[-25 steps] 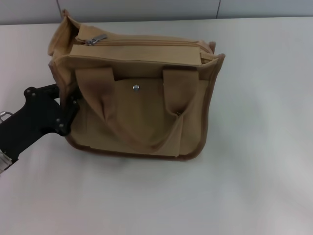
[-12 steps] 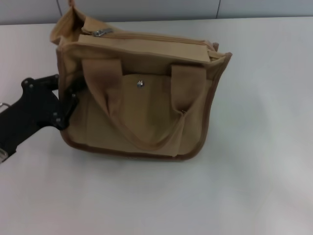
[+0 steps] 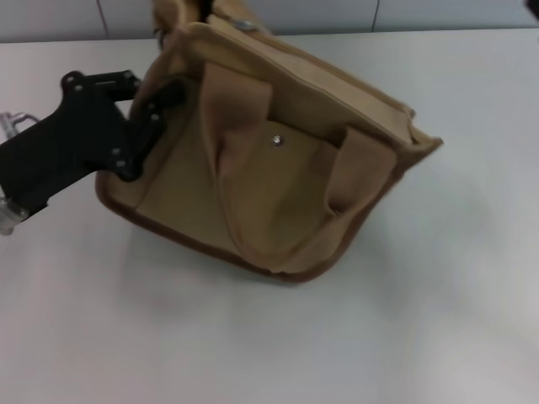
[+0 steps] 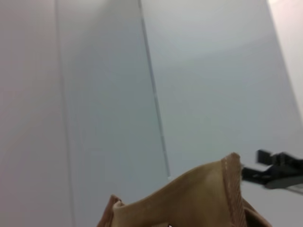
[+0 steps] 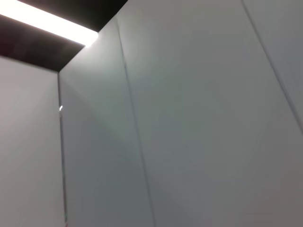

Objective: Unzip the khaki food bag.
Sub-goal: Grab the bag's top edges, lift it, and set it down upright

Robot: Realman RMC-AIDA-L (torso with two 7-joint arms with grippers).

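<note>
The left gripper (image 3: 156, 114) is reaching in from the left edge of the white table (image 3: 438, 320) in the head view, its black body pointing right and its tip pressing into the left end of the khaki food bag (image 3: 269, 168). The fingers are sinking into the tan fabric there, and they appear to be gripping that end panel, though how wide they are standing cannot be told because the cloth is folding around them. The bag is lying just to the right of the gripper and touching it, sitting toward the back middle of the table and tilting, with its left end riding higher and farther back and its right corner (image 3: 429, 143) dropping toward the right. Its front pocket is facing the camera with a metal snap (image 3: 276, 140) between the two wide handles (image 3: 232, 126), and the silver zipper pull (image 3: 246, 25) is showing at the top left end. In the left wrist view a brown-piped corner of the bag (image 4: 208, 198) is rising against a grey wall (image 4: 94, 94). The right gripper is appearing at the right edge of that view.
</note>
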